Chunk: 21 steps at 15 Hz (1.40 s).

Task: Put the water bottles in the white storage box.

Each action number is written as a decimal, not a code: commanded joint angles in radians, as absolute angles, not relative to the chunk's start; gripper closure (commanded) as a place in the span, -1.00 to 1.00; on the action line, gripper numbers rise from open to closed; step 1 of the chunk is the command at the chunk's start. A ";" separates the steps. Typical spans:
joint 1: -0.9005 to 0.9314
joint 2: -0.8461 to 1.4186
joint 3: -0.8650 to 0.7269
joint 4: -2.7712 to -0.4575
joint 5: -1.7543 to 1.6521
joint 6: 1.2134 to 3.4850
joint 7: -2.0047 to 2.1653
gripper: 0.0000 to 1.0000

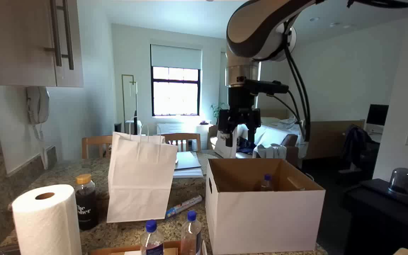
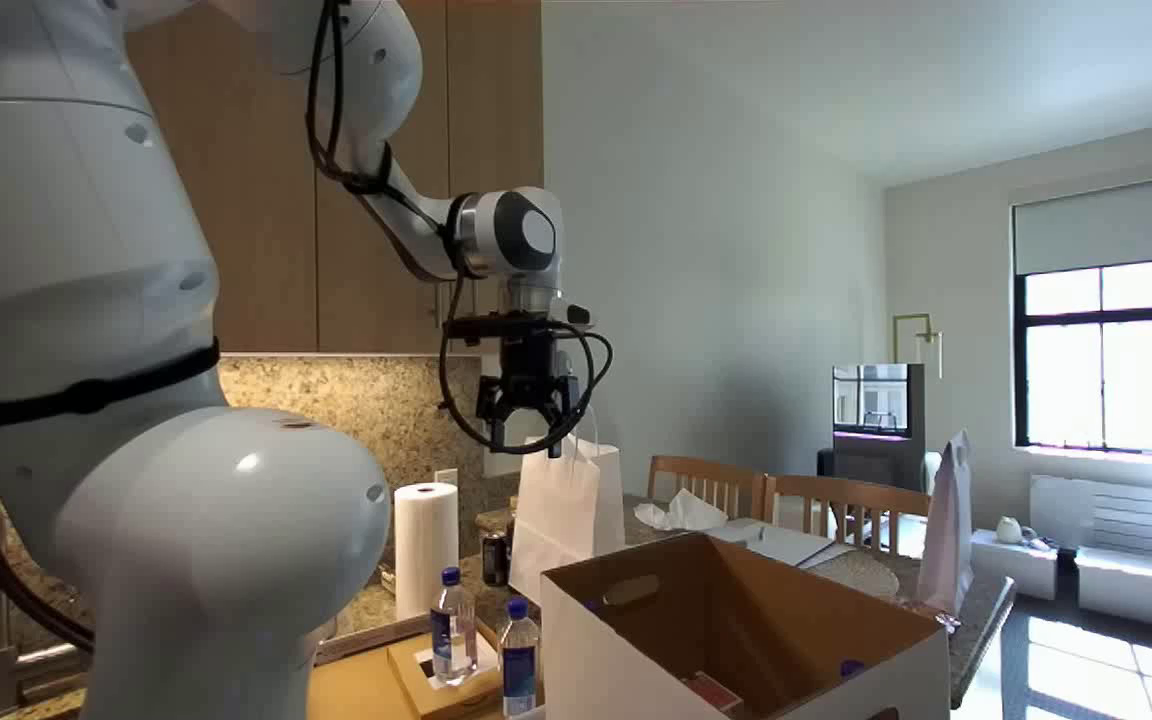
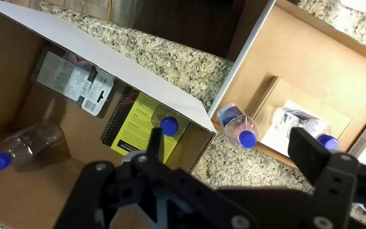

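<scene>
The white storage box [image 1: 264, 223] stands on the counter; it also shows in an exterior view [image 2: 616, 655] and the wrist view [image 3: 132, 74]. In the wrist view two clear bottles with blue caps are inside it, one at the left [image 3: 32, 144] and one over a yellow notebook [image 3: 169, 125]. Two more bottles stand upright outside, in a shallow cardboard tray: one at its corner [image 3: 238, 127], one on a flat carton [image 3: 310, 122]. Both show in an exterior view [image 2: 518, 660] [image 2: 453, 630]. My gripper [image 1: 240, 140] is open and empty, high above the box's rim [image 2: 526, 445].
The shallow tray [image 3: 297, 51] sits beside the box. A white paper bag [image 1: 142, 177], a paper towel roll [image 1: 48, 219] and a dark bottle with an orange lid [image 1: 85, 202] stand on the counter. A packaged item [image 3: 71, 79] and the notebook [image 3: 138, 124] lie in the box.
</scene>
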<state>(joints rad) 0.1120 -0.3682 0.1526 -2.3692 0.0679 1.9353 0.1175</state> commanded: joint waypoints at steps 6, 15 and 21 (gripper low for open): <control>0.116 -0.368 0.149 -2.368 0.067 1.934 0.119 -1.00; 0.128 -0.363 0.189 -2.346 0.054 1.963 0.180 -1.00; 0.151 -0.281 0.342 -2.275 -0.038 2.183 0.422 -1.00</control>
